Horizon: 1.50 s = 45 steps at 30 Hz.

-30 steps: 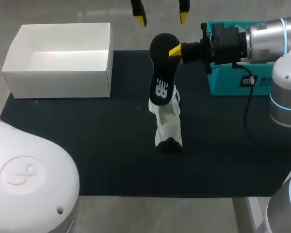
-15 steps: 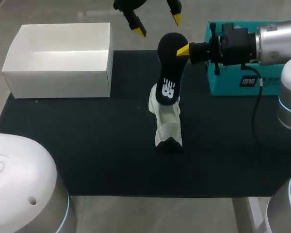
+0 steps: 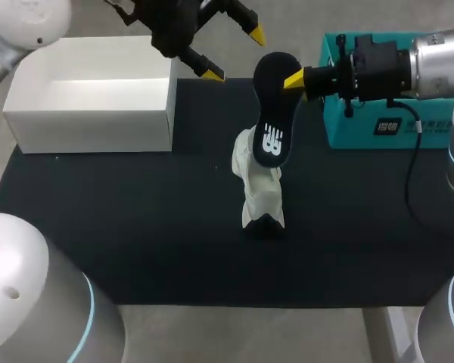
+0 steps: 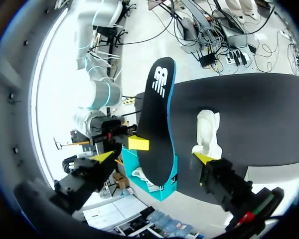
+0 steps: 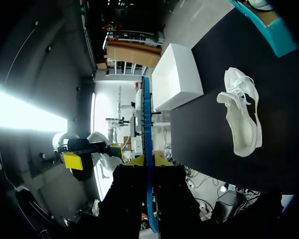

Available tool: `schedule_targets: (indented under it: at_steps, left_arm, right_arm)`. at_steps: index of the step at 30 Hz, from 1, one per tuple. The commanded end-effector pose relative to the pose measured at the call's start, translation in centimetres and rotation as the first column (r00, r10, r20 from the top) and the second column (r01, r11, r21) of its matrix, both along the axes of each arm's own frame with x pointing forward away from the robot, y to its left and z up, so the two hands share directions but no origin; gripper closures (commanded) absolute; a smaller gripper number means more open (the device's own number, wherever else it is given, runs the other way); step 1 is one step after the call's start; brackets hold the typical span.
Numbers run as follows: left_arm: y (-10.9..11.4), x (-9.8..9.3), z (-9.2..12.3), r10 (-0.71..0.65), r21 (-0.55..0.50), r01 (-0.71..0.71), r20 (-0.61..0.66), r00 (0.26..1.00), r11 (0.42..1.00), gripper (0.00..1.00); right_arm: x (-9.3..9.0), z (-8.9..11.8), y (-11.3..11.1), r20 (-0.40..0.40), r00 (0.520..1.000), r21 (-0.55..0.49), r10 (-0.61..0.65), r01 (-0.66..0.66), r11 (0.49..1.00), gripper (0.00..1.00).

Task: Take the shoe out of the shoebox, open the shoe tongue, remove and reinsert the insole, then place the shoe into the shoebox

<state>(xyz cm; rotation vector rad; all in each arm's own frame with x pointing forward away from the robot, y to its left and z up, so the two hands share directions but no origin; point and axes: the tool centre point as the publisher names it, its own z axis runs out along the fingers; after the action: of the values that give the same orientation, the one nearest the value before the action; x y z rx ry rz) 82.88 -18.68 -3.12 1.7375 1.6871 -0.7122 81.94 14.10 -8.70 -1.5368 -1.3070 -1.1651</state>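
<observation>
**Above the black mat: an insole held up over a white shoe**

At the middle of the table, a black insole (image 3: 272,110) with a blue edge and a white logo hangs nearly upright in the air. Its upper end is pinched between the two yellow-tipped fingers of the right gripper (image 3: 293,78), which comes in level from the right. In the right wrist view the insole shows edge-on, as a thin blue line between that gripper's closed fingers. From above, its lower end overlaps the far end of the shoe; whether the two touch cannot be told.

Just below it, the white shoe (image 3: 259,185) lies on the black mat (image 3: 136,227), out of any box, its length running toward the near edge.

Beyond the insole's upper end, the left gripper (image 3: 234,54) hovers with its fingers spread wide and nothing between them. One yellow tip is just beside the insole's top edge without touching it. In the left wrist view the insole stands ahead of this gripper, with the shoe off to one side on the mat.

Farther out, the white shoebox (image 3: 94,113) sits open at the mat's far left corner — well apart from the shoe. A teal box (image 3: 363,132) sits at the far right, behind the right gripper.
</observation>
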Motion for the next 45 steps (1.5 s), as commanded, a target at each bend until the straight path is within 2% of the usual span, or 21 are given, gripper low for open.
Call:
schedule_targets:
  at_steps: [1, 6, 14, 17, 24, 25, 26, 30, 31, 32, 33, 35, 40, 44, 45]
  left_arm:
    - [0.7, -0.5, -0.5, -0.007, -0.267, 0.012, 0.02, 1.0, 0.964, 0.0]
    - [0.9, -0.1, -0.3, -0.009, -0.335, 0.018, 0.027, 1.0, 0.942, 0.0]
    - [0.0, -0.1, -0.2, 0.042, -0.505, -0.021, 0.031, 0.999, 0.863, 0.0]
    - [-0.6, -0.3, -0.5, 0.074, -0.544, -0.066, -0.008, 0.997, 0.837, 0.0]
    - [-1.6, -1.0, -1.8, 0.044, -0.549, -0.051, -0.025, 0.999, 0.834, 0.0]
    - [-1.6, -1.0, -1.9, 0.04, -0.553, -0.044, -0.018, 0.999, 0.832, 0.03]
    - [-1.7, -1.0, -1.9, 0.043, -0.555, -0.045, -0.017, 0.999, 0.83, 0.0]
    - [-2.2, -0.7, -1.8, 0.042, -0.585, -0.001, 0.057, 0.997, 0.811, 0.0]
    - [-2.3, -0.5, -1.7, 0.048, -0.59, 0.01, 0.082, 0.995, 0.808, 0.06]
    - [-2.4, -0.3, -1.6, 0.054, -0.598, 0.014, 0.096, 0.994, 0.801, 0.36]
    - [-2.5, -0.2, -1.6, 0.057, -0.604, 0.018, 0.105, 0.993, 0.797, 0.5]
    - [-2.7, 0.0, -1.5, 0.062, -0.611, 0.02, 0.113, 0.992, 0.791, 0.56]
    - [-3.0, 0.1, -1.6, 0.049, -0.609, 0.031, 0.115, 0.992, 0.792, 0.62]
    - [-3.2, 0.1, -1.6, 0.043, -0.614, 0.041, 0.12, 0.992, 0.788, 0.75]
    - [-3.2, 0.1, -1.6, 0.04, -0.615, 0.043, 0.121, 0.992, 0.788, 0.76]
  right_arm:
    - [0.0, 0.2, -0.1, -0.001, 1.0, -0.007, 0.003, -0.003, 1.0, 1.0]
    - [-0.1, 0.7, -0.1, 0.002, 1.0, -0.006, 0.016, -0.016, 1.0, 1.0]
    - [-0.4, 2.0, 0.1, 0.042, 0.999, 0.097, 0.001, -0.006, 0.995, 1.0]
    - [-0.4, 2.4, 0.5, 0.048, 0.999, 0.113, -0.007, 0.001, 0.994, 1.0]
    - [-0.2, 3.6, 1.2, 0.068, 0.998, 0.149, 0.001, -0.011, 0.989, 1.0]
    - [-0.2, 3.7, 1.3, 0.069, 0.998, 0.149, 0.003, -0.014, 0.989, 1.0]
    - [-0.2, 3.8, 1.4, 0.07, 0.998, 0.149, 0.005, -0.015, 0.989, 1.0]
    - [-0.7, 3.6, 1.8, 0.054, 0.998, 0.144, 0.014, -0.022, 0.989, 1.0]
    - [-0.8, 3.5, 2.0, 0.05, 0.999, 0.146, 0.014, -0.021, 0.989, 1.0]
    - [-0.9, 3.5, 2.1, 0.047, 0.999, 0.148, 0.013, -0.02, 0.989, 1.0]
    - [-1.0, 3.4, 2.2, 0.046, 0.999, 0.149, 0.012, -0.019, 0.989, 1.0]
    - [-1.2, 3.4, 2.3, 0.044, 0.999, 0.149, 0.009, -0.015, 0.989, 1.0]
    - [-1.2, 3.4, 2.6, 0.044, 0.999, 0.148, 0.001, -0.008, 0.989, 1.0]
    - [-1.2, 3.5, 2.7, 0.048, 0.999, 0.15, 0.003, -0.01, 0.989, 1.0]
    - [-1.2, 3.5, 2.7, 0.048, 0.999, 0.15, 0.003, -0.01, 0.989, 1.0]
